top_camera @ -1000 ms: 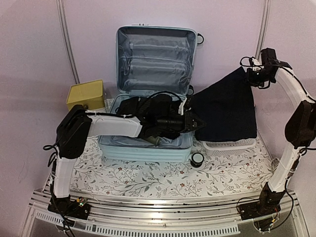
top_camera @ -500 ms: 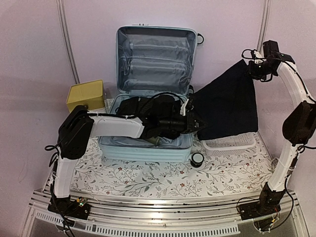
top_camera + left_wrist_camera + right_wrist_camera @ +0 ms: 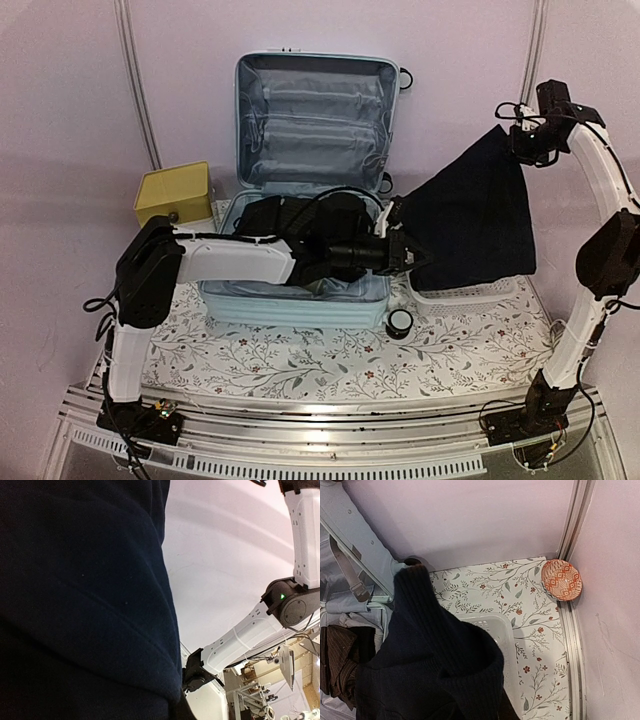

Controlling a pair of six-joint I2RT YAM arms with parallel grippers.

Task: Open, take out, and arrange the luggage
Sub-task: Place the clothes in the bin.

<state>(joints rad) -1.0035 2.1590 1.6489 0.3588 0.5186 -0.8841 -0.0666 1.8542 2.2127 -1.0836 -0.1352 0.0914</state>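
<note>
Stretching a dark garment [image 3: 470, 220] above the white basket [image 3: 470, 293], just right of the open luggage [image 3: 290, 306] at far centre. Pinching its lower corner with left gripper [image 3: 410, 254], upper corner with right gripper [image 3: 521, 141] held high. Best lowering both together, level, releasing only after laying it flat.

The left arm [image 3: 240, 260] reaches out low and almost level from its base at the near left, elbow bent sharply. The left gripper [image 3: 408, 256] points to the right, jaws closed on the lower corner of a navy garment [image 3: 470, 225]. The right arm [image 3: 600, 165] stands tall from the near right and arches over at the top, holding the right gripper [image 3: 518, 140] high with its jaws pinched on the garment's upper corner.
</note>
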